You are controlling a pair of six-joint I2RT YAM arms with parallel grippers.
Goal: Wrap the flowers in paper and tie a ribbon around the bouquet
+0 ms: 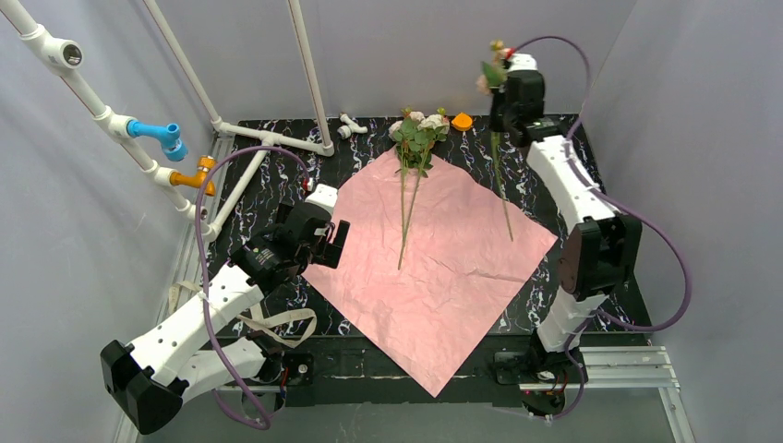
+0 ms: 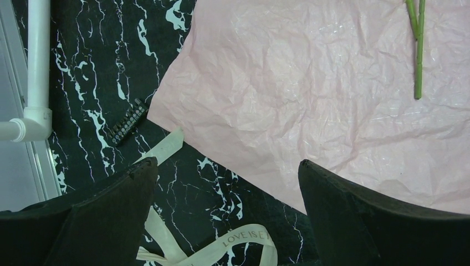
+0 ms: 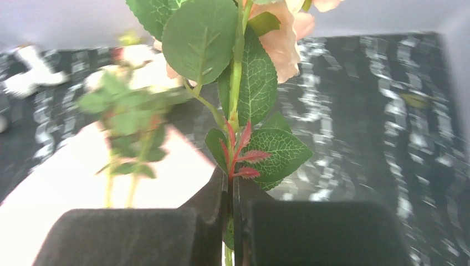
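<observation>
Your pink paper [image 1: 443, 268] lies as a flat diamond on the worktop [image 1: 268, 175]. The flowers [image 1: 417, 134] rest at its far corner, with stems running down the diagonal toward the near edge. The right end effector [image 3: 230, 194] pinches one more rose stem [image 3: 235, 83], which hangs near-upright over the paper's far-right edge, just right of that bunch. I judge it should go leftward and be laid parallel, since the left end effector [image 2: 226, 166], spread over the left corner, is farther off.

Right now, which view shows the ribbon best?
Left wrist: the ribbon lies close below the lens, its printed lettering readable. Top external shows it small, partly under the left arm. Right wrist shows none of it.
</observation>
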